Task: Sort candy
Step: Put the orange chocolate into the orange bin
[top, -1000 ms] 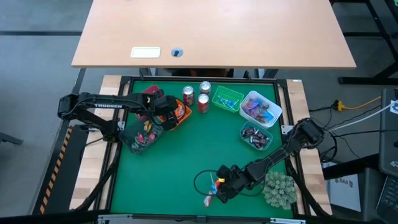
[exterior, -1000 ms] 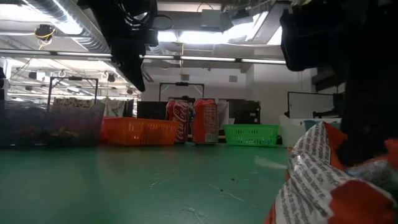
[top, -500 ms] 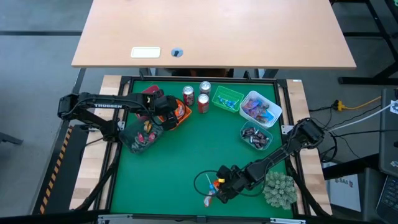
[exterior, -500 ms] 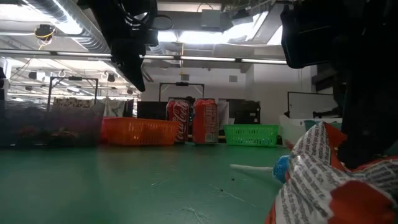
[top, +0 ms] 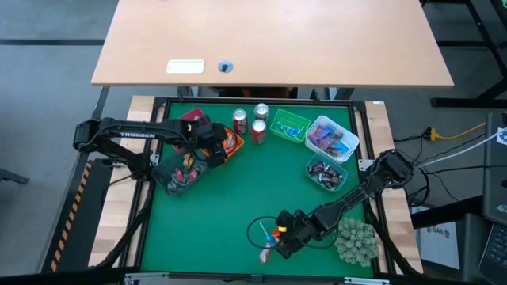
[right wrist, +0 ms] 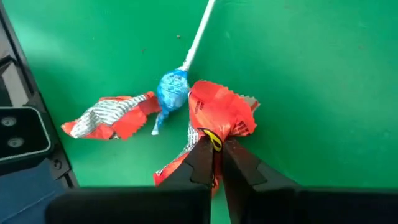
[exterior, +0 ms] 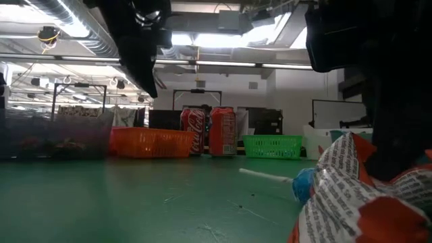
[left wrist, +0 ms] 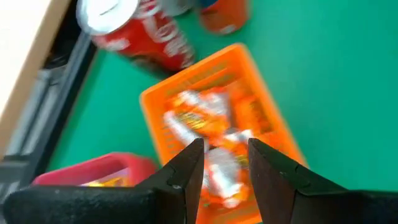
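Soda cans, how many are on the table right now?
3. Three soda cans stand together at the mat's far edge, between the orange basket and the green basket.

Green bench (top: 238, 198) is carrying three soda cans (top: 249, 123), orange basket (top: 228, 142), green basket (top: 289, 127), clear tubs (top: 333, 136) along far edge; spiky plant ball (top: 356, 241) and loose candy (top: 271, 240) are lying at near edge.

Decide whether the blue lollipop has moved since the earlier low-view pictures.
Yes. The blue lollipop has slid out left, toward the red soda cans, from behind the orange wrapper.
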You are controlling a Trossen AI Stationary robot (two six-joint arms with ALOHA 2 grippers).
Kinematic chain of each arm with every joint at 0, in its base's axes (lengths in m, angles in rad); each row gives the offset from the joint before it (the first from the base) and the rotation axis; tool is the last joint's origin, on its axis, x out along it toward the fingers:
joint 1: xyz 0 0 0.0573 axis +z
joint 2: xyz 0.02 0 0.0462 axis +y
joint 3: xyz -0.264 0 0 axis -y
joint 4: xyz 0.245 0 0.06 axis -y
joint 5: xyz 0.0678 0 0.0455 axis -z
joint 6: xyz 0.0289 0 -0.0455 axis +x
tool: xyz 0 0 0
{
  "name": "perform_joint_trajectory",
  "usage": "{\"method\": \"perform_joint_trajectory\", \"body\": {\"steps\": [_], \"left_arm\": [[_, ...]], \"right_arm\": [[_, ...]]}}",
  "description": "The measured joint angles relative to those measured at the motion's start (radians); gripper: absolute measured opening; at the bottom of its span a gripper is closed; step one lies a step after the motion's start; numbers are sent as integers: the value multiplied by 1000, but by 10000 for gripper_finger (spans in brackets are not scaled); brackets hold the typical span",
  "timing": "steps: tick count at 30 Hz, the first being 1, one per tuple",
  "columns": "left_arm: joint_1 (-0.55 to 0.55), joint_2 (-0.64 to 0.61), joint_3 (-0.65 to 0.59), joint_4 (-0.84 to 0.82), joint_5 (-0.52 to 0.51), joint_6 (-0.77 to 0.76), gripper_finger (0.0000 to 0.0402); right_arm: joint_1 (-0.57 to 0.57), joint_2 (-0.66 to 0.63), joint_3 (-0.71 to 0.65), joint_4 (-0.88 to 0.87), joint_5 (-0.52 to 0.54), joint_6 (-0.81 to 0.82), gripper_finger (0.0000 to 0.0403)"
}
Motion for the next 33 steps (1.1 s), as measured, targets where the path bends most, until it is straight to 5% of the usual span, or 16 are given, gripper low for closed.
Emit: {"method": "perform_joint_trajectory", "body": {"steps": [8,15,22,33], "left_arm": [[-92,0,43,9,168,-118,114],[-233,-2,44,14,285,-232,114],[-417,-24,44,36,252,-347,114],[-646,-18,44,45,63,-531,114]], "right_arm": [[-51,-74,45,-63,34,-171,10],[-152,-87,145,-84,99,-484,17],[-290,-87,189,-61,99,-745,14],[-500,-87,188,132,99,-998,18]]}}
